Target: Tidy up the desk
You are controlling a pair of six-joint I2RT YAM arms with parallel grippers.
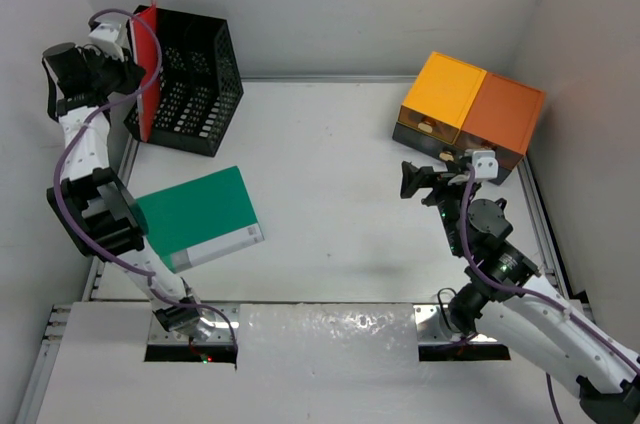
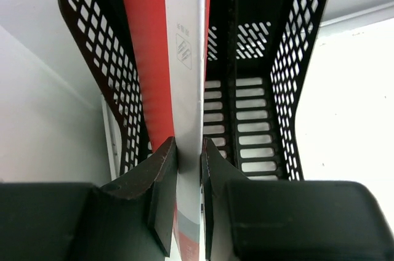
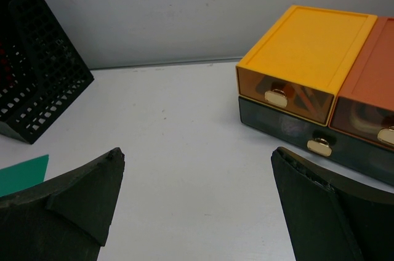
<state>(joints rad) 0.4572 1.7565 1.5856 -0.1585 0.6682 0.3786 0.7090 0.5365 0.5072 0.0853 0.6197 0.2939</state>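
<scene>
The desk (image 1: 330, 174) is a white tabletop with metal rails. My left gripper (image 2: 189, 150) is shut on a thin red and white book (image 2: 178, 39), held upright on edge in the left slot of the black mesh rack (image 2: 258, 107). From above, the book (image 1: 148, 64) stands at the rack's (image 1: 195, 79) left side at the back left, my left gripper (image 1: 140, 69) on it. A green book (image 1: 200, 216) lies flat at the left. My right gripper (image 3: 197, 162) is open and empty, above bare desk (image 3: 184, 125) near the drawer boxes; it also shows from above (image 1: 418, 181).
Yellow and orange drawer boxes (image 1: 470, 109) on a dark drawer base stand at the back right, seen close in the right wrist view (image 3: 308, 58). White walls enclose the desk. A white foil-like strip (image 1: 330, 339) lies along the near edge between the arm bases.
</scene>
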